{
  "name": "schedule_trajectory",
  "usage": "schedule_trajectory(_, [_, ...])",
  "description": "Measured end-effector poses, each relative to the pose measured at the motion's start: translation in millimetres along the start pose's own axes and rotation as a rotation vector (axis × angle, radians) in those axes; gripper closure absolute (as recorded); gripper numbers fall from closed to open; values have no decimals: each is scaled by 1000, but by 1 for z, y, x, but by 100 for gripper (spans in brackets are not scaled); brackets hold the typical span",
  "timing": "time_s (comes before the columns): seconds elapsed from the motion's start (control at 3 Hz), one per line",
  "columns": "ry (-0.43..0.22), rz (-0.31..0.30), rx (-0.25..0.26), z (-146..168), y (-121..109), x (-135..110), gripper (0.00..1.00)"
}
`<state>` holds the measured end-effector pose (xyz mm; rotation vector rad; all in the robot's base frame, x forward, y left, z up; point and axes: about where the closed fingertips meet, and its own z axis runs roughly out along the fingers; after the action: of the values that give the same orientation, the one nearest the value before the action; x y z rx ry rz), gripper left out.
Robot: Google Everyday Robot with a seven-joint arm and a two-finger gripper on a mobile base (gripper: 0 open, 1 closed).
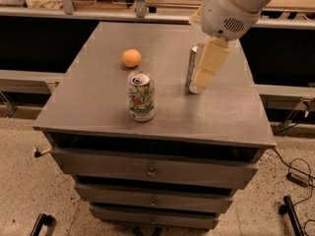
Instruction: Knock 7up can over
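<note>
The 7up can (141,96) stands upright near the front middle of the grey cabinet top (88,102). It is white with green and red markings and has a silver top with a pull tab. My gripper (208,67) hangs down from the white arm (231,6) at the upper right. It is to the right of the 7up can and farther back, well apart from it. It covers part of the slim can behind it.
A tall slim blue-and-silver can (192,68) stands upright, partly hidden behind the gripper. An orange ball (131,58) lies behind the 7up can. The cabinet has several drawers (152,168) in its front. Cables (295,173) lie on the floor at the right.
</note>
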<state>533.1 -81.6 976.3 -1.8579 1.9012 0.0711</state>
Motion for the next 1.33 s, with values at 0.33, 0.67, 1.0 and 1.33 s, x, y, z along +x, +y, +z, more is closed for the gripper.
schedule_trajectory(0.33, [-103,5,4,5,7,-10,0])
schedule_trajectory(0.67, [-360,8,21,21,28,-31,0])
schedule_trajectory(1.0, [-562,9,32,30,45,-59,0])
schedule_trajectory(1.33, [-655,-2,30,22,61,-89,0])
